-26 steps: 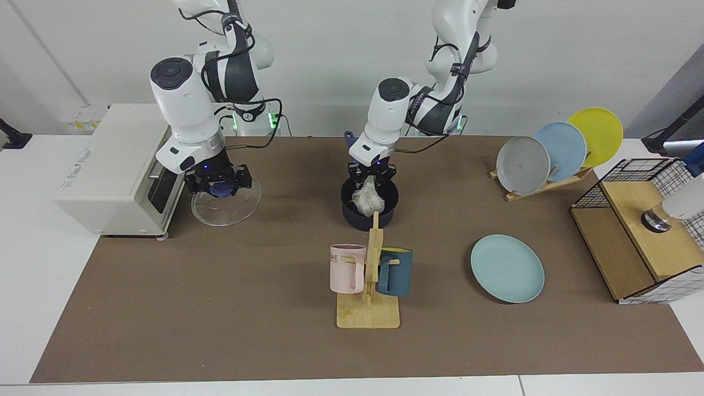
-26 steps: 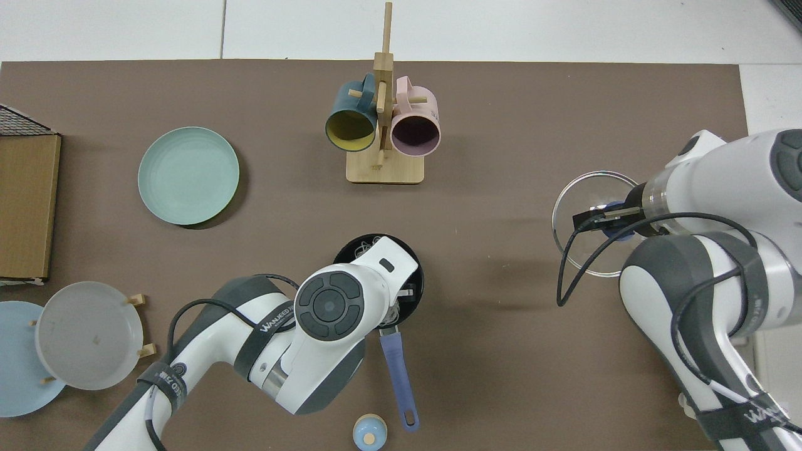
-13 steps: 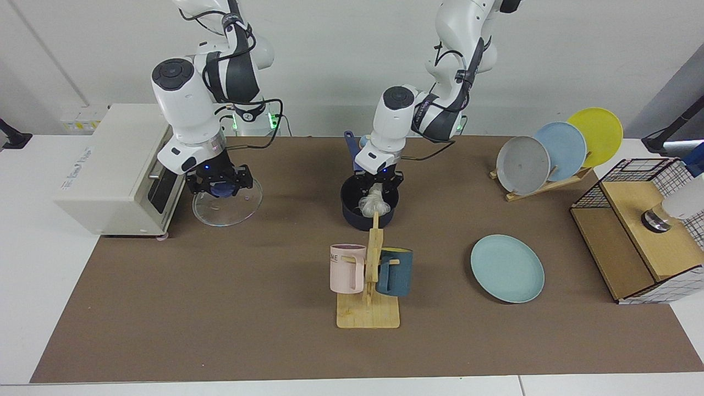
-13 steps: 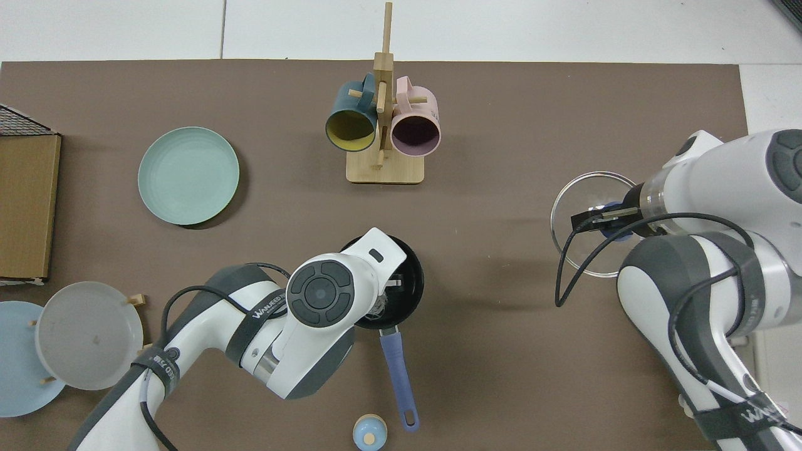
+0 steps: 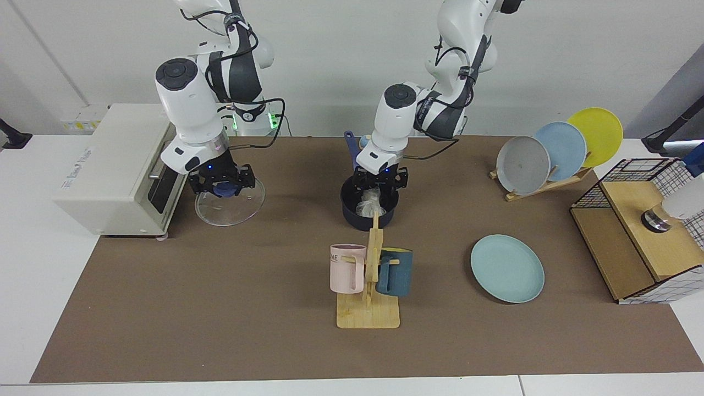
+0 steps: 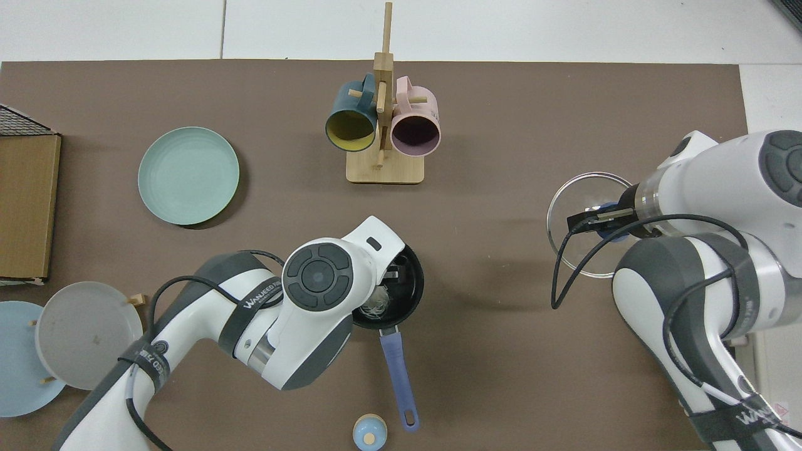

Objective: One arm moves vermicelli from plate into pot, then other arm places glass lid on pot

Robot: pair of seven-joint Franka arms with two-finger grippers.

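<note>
The dark navy pot point(image 5: 352, 212) stands mid-table, its blue-purple handle point(image 6: 395, 369) pointing toward the arms. A whitish bundle of vermicelli point(image 5: 368, 207) lies inside it and also shows in the top view as vermicelli point(image 6: 376, 307). My left gripper point(image 5: 380, 185) hangs just above the pot, open, with its fingers spread over the noodles. The teal plate point(image 5: 507, 268) is bare. My right gripper point(image 5: 221, 188) is shut on the blue knob of the glass lid point(image 5: 234, 206), beside the white appliance. In the top view the glass lid point(image 6: 573, 250) sits under that hand.
A wooden mug rack point(image 5: 369, 308) with a pink and a dark blue mug stands just in front of the pot. A white appliance point(image 5: 110, 165) is beside the lid. A rack of upright plates point(image 5: 555, 151) and a wire-and-wood box point(image 5: 643, 236) stand past the teal plate. A small blue knob-topped object point(image 6: 369, 432) lies near the handle's end.
The left gripper, already at the pot's mouth with the vermicelli, opened, leaving the bundle inside. The right gripper edged the lid slightly toward the pot.
</note>
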